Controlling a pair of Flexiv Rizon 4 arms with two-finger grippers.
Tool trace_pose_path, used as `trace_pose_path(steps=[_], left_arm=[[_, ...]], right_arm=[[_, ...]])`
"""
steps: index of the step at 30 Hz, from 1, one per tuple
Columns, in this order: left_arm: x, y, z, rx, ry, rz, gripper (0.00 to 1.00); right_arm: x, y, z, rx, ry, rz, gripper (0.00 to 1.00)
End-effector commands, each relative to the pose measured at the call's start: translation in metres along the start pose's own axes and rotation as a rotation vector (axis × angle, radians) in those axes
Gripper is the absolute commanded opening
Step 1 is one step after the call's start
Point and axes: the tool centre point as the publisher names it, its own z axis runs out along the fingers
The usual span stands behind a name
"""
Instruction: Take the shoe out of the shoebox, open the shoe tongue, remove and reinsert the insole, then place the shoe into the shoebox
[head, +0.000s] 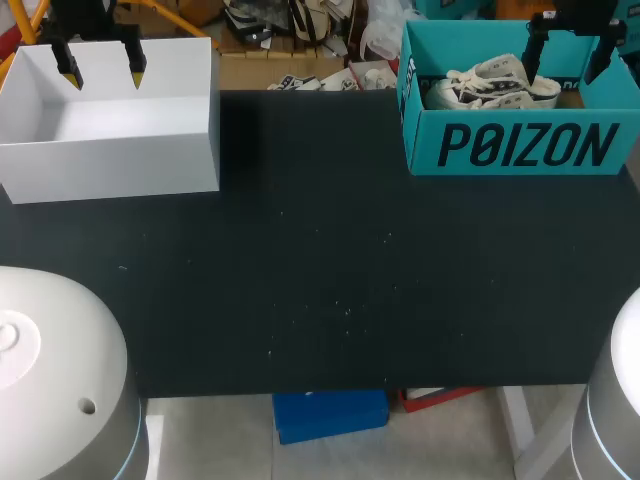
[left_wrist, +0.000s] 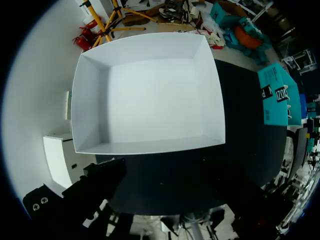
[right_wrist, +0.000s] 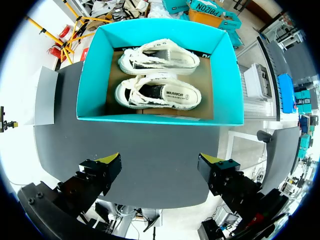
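While left gripper (head: 102, 72) and right gripper (right_wrist: 160, 160) hang spread, two shoes (right_wrist: 159, 56) (right_wrist: 159, 95) lie in one shoebox (right_wrist: 226, 80).

Two shoes (right_wrist: 159, 94) lie in the shoebox (head: 520, 148) far right, another box (head: 110, 172) far left

A dark matte table (head: 320, 290) carries two open boxes. A white box (head: 120, 165) sits directly beneath the left gripper (head: 102, 72). A teal shoebox (head: 520, 145) with its lid off sits beneath the right gripper (head: 567, 62). The boxes stand well apart, and pale specks fleck the dark tabletop between them.
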Motion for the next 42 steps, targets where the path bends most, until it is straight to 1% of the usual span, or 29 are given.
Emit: trace_pose_path(steps=[1, 7, 10, 12, 13, 36, 37, 38, 39, 41, 42], left_arm=[[0.0, 0.0, -0.001, -0.001, -0.002, -0.001, 1.0], [0.0, 0.0, -0.001, -0.001, -0.002, -0.001, 1.0], [0.0, 0.0, -0.001, -0.001, -0.002, -0.001, 1.0], [0.0, 0.0, -0.001, -0.001, -0.002, -0.001, 1.0], [0.0, 0.0, -0.001, -0.001, -0.002, -0.001, 1.0], [0.0, 0.0, -0.001, -0.001, -0.002, -0.001, 1.0], [0.0, 0.0, -0.001, -0.001, -0.002, -0.001, 1.0], [0.0, 0.0, -0.001, -0.001, -0.002, -0.001, 1.0], [0.0, 0.0, -0.001, -0.001, -0.002, -0.001, 1.0], [0.0, 0.0, -0.001, -0.001, -0.002, -0.001, 1.0], [0.0, 0.0, -0.001, -0.001, -0.002, -0.001, 1.0]], right_arm=[[0.0, 0.0, 0.0, 0.001, 0.0, 0.0, 1.0], [0.0, 0.0, 0.0, 0.001, 0.0, 0.0, 1.0], [0.002, 0.006, -0.003, 0.001, -0.009, -0.259, 1.0], [0.003, 0.005, -0.008, 0.004, 0.001, -0.516, 1.0], [0.0, 0.002, -0.011, 0.029, -0.024, -0.668, 1.0], [0.0, 0.002, -0.011, 0.029, -0.024, -0.668, 1.0], [0.001, 0.004, -0.011, 0.015, -0.047, -0.719, 1.0], [0.002, 0.007, -0.012, -0.035, -0.064, -0.802, 1.0], [0.005, 0.008, -0.014, -0.064, -0.05, -0.891, 1.0], [0.006, 0.011, -0.017, -0.121, -0.079, -1.017, 1.0], [0.005, 0.013, -0.018, -0.138, -0.074, -1.078, 1.0]])
